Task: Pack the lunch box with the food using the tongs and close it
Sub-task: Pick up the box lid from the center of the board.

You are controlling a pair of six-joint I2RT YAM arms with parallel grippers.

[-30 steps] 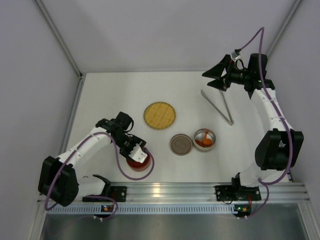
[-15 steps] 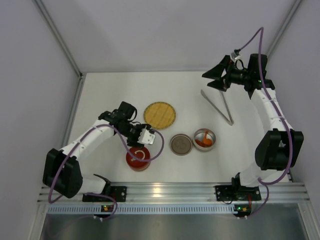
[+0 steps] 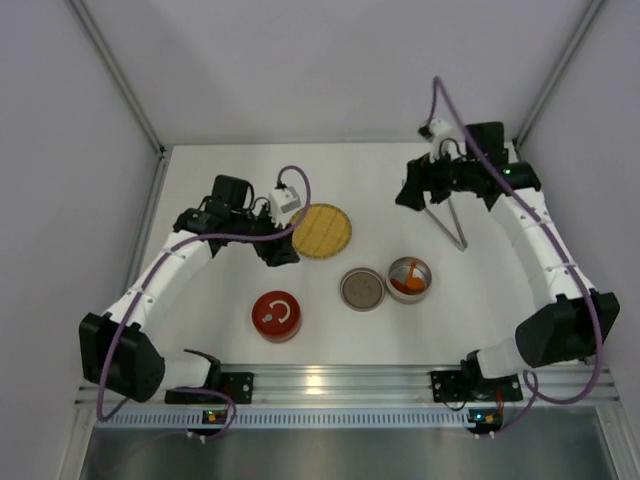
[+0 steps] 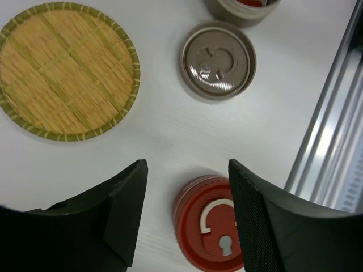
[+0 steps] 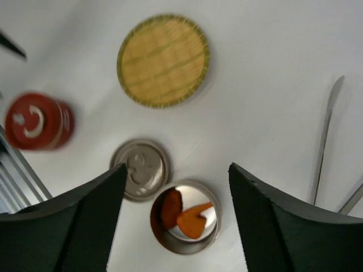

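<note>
Hovering upper right with right gripper (image 3: 412,192), spread wide, gripping nothing; left gripper (image 3: 280,250) centre left, parted, empty. Tongs (image 3: 445,228) lying beside right gripper. Open tin (image 3: 428,270) lower centre, grey lid (image 3: 362,289) alongside, food (image 3: 405,285) inside tin. Likely next: seat lid squarely

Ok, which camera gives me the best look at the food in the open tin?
The right wrist view. It looks straight down into the open tin, so the orange food shows as separate pieces. The top external view shows the food only as a small orange patch. The left wrist view catches just a red sliver at its upper edge.
</note>
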